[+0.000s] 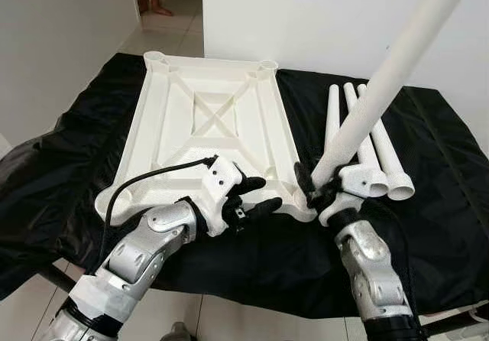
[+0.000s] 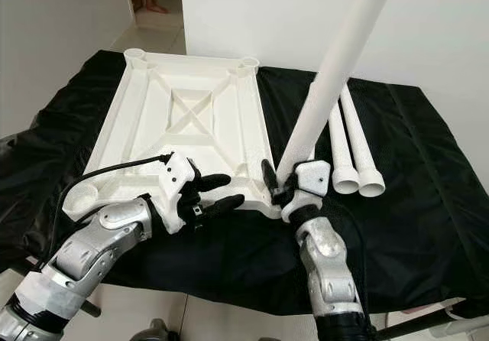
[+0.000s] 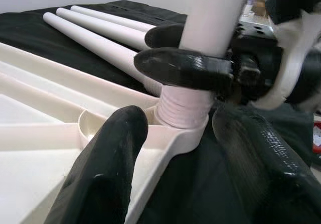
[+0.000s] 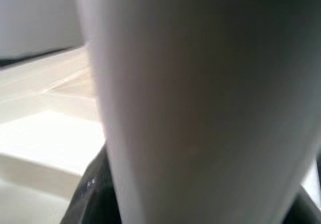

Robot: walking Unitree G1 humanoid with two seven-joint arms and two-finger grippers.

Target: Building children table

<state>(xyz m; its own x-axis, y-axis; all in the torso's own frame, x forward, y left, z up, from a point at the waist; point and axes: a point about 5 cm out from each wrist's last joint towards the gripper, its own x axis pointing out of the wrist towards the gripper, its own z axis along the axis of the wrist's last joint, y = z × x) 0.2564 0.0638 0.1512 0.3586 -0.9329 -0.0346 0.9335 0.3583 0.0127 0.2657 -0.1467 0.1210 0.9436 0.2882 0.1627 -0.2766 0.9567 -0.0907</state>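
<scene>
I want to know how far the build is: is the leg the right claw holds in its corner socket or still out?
In: the leg's threaded end sits in the tabletop's near corner socket. How deep, cannot tell.

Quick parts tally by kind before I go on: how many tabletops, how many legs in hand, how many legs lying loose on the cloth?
Upside-down white tabletop: 1
Leg held by the right gripper at the near right corner socket: 1
Loose legs lying on the black cloth: 3
Total: 5 parts

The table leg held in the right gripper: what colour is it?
White, like the tabletop; the table leg shows best in the left eye view.
</scene>
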